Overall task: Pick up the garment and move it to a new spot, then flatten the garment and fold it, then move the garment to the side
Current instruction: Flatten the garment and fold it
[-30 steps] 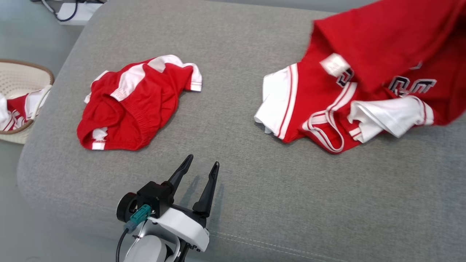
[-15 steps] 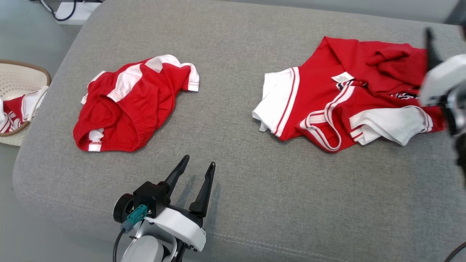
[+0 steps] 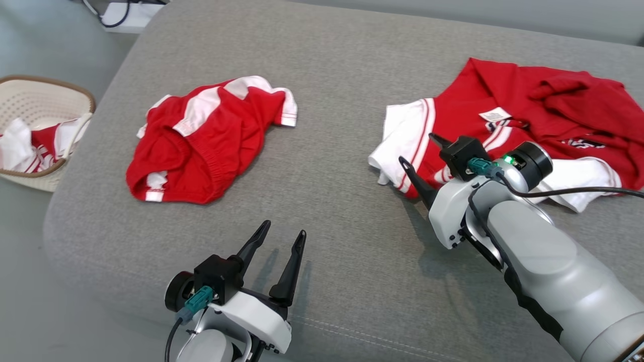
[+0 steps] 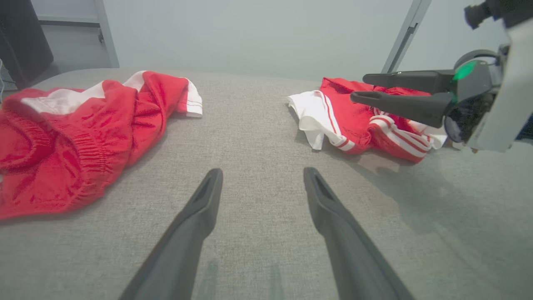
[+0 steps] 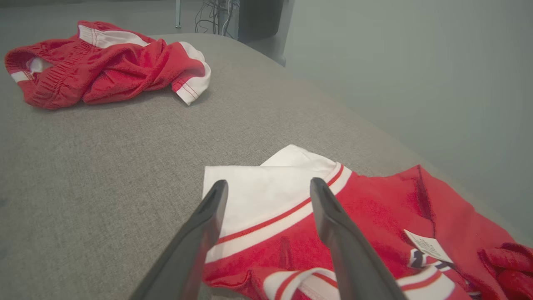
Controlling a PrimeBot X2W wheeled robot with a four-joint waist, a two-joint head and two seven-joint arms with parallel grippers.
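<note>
Head view. Grey upholstered cushion [image 3: 352, 251], carrying two garments.
- Red-and-white jersey [image 3: 553, 100]: crumpled, on the cushion's right half, one white sleeve toward the middle.
- Red-and-white shorts [image 3: 211, 141]: bunched, on the left half, well apart from the jersey.
- Right hand [image 3: 416, 147]: fingers apart, empty, over the jersey's near-left edge.
- Left hand [image 3: 284, 227]: fingers apart, empty, above bare cushion near the front edge.
- Pale basket [image 3: 30, 85]: beside the cushion, far left, with red-and-white clothes inside.

Left wrist view. Left hand [image 4: 262, 171] spread over bare fabric; shorts [image 4: 75, 137] at left, jersey [image 4: 354, 125] at right with the right hand [image 4: 359, 86] above it.

Right wrist view. Right hand [image 5: 268, 181] spread over the jersey's [image 5: 374, 208] white sleeve; white label [image 5: 427, 246] showing; shorts [image 5: 108, 62] beyond.
</note>
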